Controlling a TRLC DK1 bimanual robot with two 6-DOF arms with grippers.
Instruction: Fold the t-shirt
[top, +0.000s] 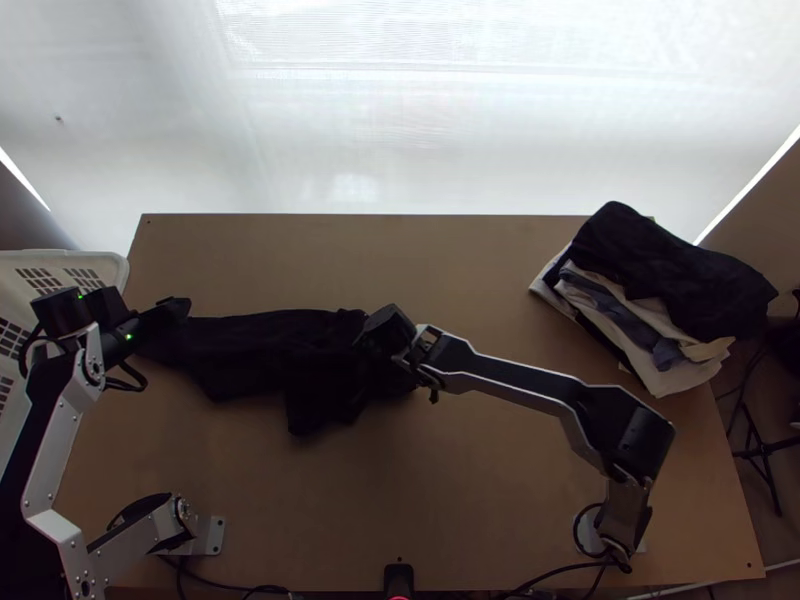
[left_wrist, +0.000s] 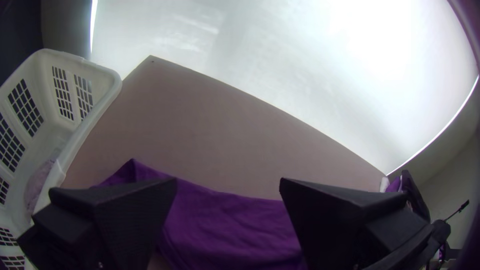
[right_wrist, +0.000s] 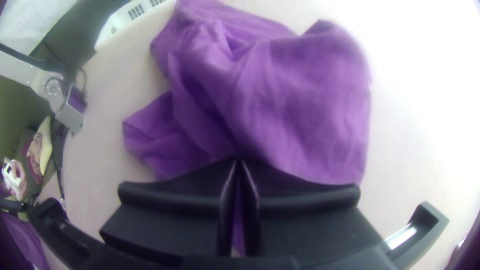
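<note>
The dark t-shirt (top: 250, 345) lies bunched and uneven across the table's left and middle part, with a flap towards the near edge. At its left end is my left gripper (top: 172, 322). In the left wrist view that gripper (left_wrist: 228, 182) stands open above the cloth (left_wrist: 225, 225), its fingers wide apart. My right gripper (top: 372, 345) is over the shirt's right part, hiding some of it. Seen from the right wrist, the gripper (right_wrist: 240, 162) is shut on the t-shirt (right_wrist: 300, 100), cloth showing in the narrow slit between its fingers.
A white laundry basket (top: 115, 262) stands at the table's left edge, beside the left gripper. A pile of clothes (top: 670, 270) lies at the table's far right corner. Bare table (top: 450, 260) lies beyond the shirt, and more (top: 350, 500) on its near side.
</note>
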